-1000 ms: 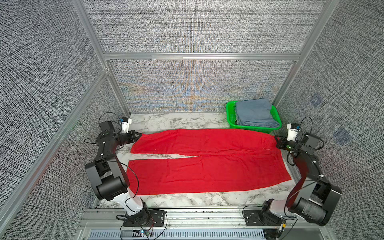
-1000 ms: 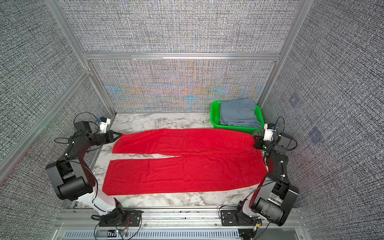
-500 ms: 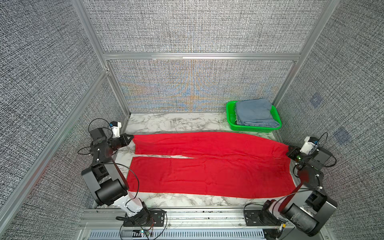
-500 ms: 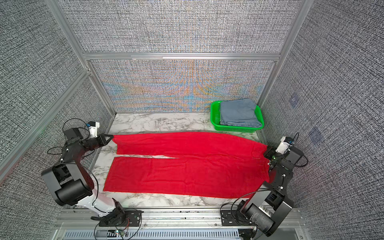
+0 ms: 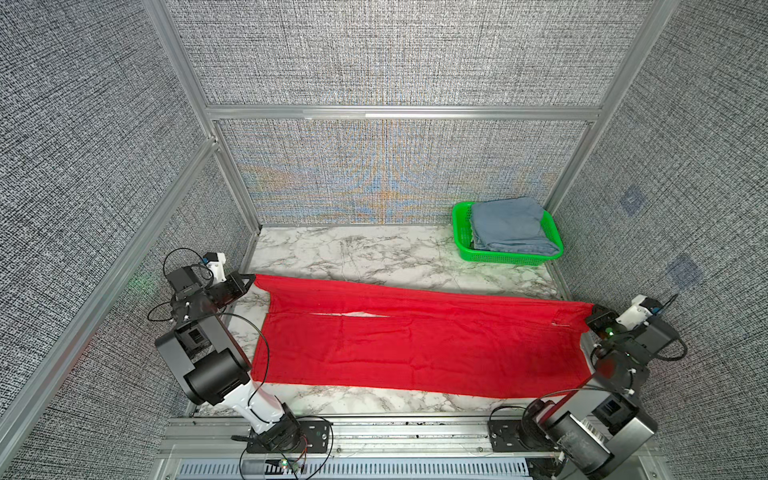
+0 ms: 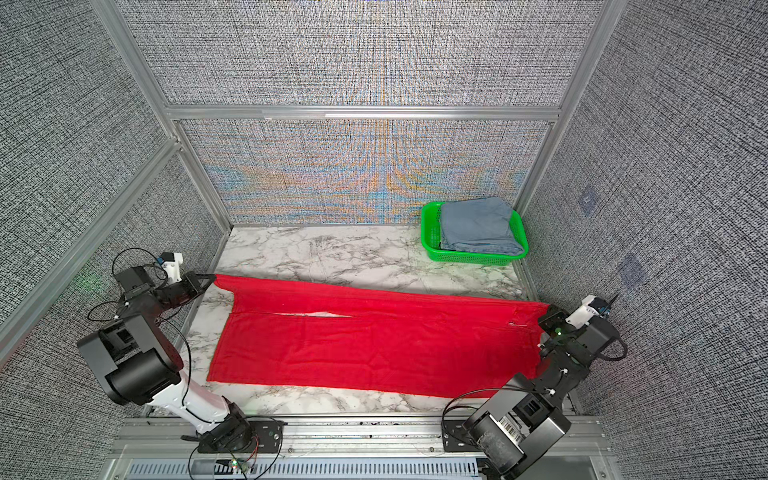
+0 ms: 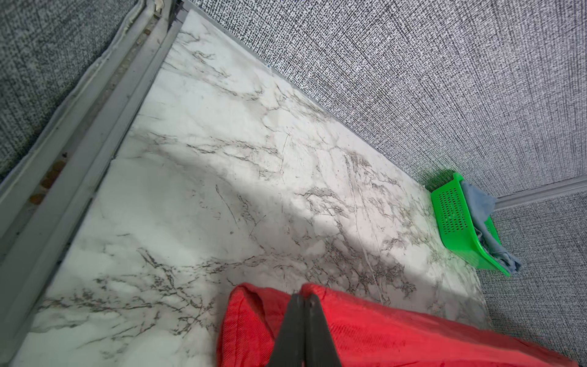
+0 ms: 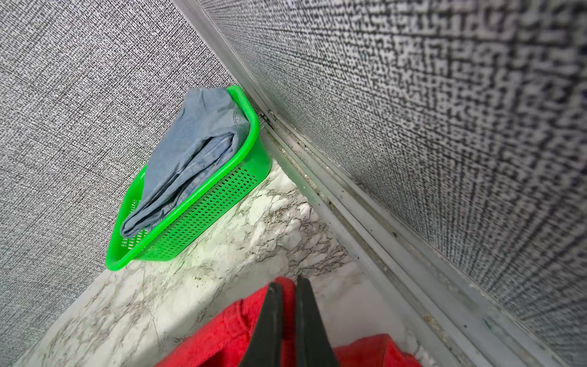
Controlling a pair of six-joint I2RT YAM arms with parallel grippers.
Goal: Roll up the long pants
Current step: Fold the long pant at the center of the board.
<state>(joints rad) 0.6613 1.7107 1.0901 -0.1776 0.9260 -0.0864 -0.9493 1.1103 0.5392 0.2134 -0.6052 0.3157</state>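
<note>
Bench (image 5: 353, 253): pants (image 5: 415, 349) lie with their far edge held up, drawn frontward since a second ago, now well apart from the basket (image 5: 507, 258). Far corners are clenched by left fingers (image 7: 290, 324) and right fingers (image 8: 270, 317).

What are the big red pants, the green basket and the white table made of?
The long pants: soft woven cloth, matte; a fine ribbed weave and folds show up close. The green basket: probably plastic, smooth and slightly shiny, with rows of small holes in its wall. The table: looks like marble, white with grey veins, but it may only be a printed surface.
</note>
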